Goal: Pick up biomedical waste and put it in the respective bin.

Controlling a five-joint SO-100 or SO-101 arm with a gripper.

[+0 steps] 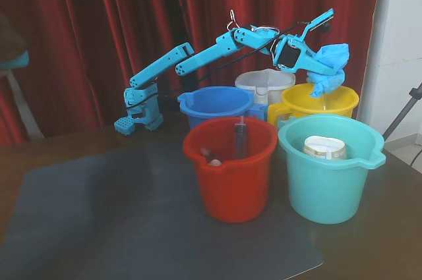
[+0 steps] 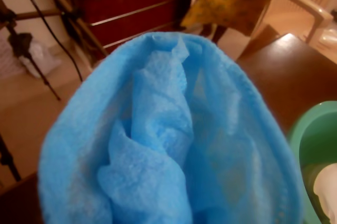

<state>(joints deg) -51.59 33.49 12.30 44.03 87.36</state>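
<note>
Buckets number five on the dark bench (image 1: pixel 389 227): red (image 1: pixel 231 181), teal (image 1: pixel 328 174), blue (image 1: pixel 216 105), yellow (image 1: pixel 321 103) and white (image 1: pixel 265 84). One crumpled blue non-woven fabric cap (image 1: pixel 330 68) is gripped by the blue arm's hand (image 1: pixel 321 64), closed on it above the yellow bucket. The wrist view is filled by it (image 2: pixel 168 145).

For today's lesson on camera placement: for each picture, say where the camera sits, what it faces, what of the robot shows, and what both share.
Fixed view: in front of the table, facing the curtain; whole arm and gripper above the yellow bucket.
Wrist view: on the gripper, filled by the blue cloth; no robot part shows.
Shared: the blue cloth and the teal bucket, its rim at the right.
</note>
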